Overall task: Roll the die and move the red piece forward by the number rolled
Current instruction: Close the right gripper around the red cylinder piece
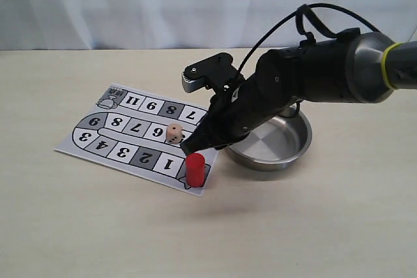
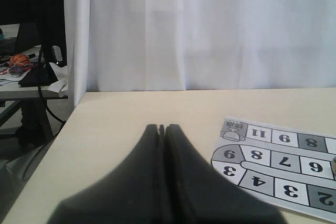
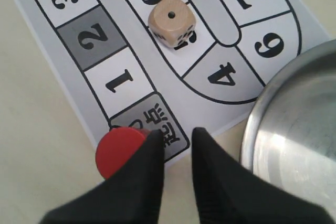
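The red piece (image 1: 194, 168) (image 3: 118, 149) stands upright on the start square at the near right corner of the game board (image 1: 117, 138) (image 3: 79, 56) (image 2: 273, 166). The die (image 1: 173, 134) (image 3: 171, 20) rests on the board's middle row, one dot up. My right gripper (image 1: 189, 148) (image 3: 176, 135) hovers just above the red piece, open, nothing between its fingers; the piece lies beside one finger, outside the gap. My left gripper (image 2: 162, 127) is shut and empty, over bare table left of the board, and is out of the exterior view.
A round metal bowl (image 1: 293, 151) (image 3: 294, 129) sits on the table just right of the board, under my right arm. A white curtain backs the table. The left wrist view shows the table's edge and a cluttered desk beyond it.
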### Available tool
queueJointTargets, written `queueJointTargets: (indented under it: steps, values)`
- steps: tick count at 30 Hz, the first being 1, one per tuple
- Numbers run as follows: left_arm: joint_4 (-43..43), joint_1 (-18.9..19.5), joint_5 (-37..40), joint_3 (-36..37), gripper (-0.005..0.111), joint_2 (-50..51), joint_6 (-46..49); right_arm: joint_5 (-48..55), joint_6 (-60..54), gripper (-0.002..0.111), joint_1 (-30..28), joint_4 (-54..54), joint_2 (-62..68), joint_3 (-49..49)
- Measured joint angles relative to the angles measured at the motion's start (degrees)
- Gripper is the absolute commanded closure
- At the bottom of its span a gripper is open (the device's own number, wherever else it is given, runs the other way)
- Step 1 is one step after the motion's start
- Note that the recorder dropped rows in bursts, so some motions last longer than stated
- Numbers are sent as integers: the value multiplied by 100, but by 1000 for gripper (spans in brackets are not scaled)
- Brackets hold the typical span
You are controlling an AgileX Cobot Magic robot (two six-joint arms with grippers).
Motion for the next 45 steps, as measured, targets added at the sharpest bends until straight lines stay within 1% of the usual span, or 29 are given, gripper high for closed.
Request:
queueJointTargets:
  steps: [2, 3, 5, 10, 18, 23, 34, 41, 43, 45]
  values:
    - [0, 0, 0, 0, 107, 0, 0, -30, 0, 47, 0, 155, 37, 0]
    - [0, 0, 0, 0, 107, 0, 0, -41, 0, 42, 0, 179, 40, 0]
    - [0, 0, 0, 0, 107, 0, 0, -43, -29, 40, 0, 204, 40, 0]
    - [0, 0, 0, 0, 107, 0, 0, -53, -223, 40, 35, 204, 40, 0]
    - [0, 0, 0, 0, 107, 0, 0, -182, -309, 41, 309, 204, 49, 0]
    - [0, 0, 0, 0, 107, 0, 0, -227, -322, 41, 330, 204, 62, 0]
    - [0, 0, 0, 0, 107, 0, 0, -398, -322, 41, 330, 204, 774, 0]
    - [0, 0, 0, 0, 107, 0, 0, -477, -322, 42, 330, 204, 859, 0]
    - [0, 0, 0, 0, 107, 0, 0, -477, -322, 48, 330, 204, 859, 0]
    - [0, 0, 0, 0, 107, 0, 0, -477, -322, 61, 330, 204, 859, 0]
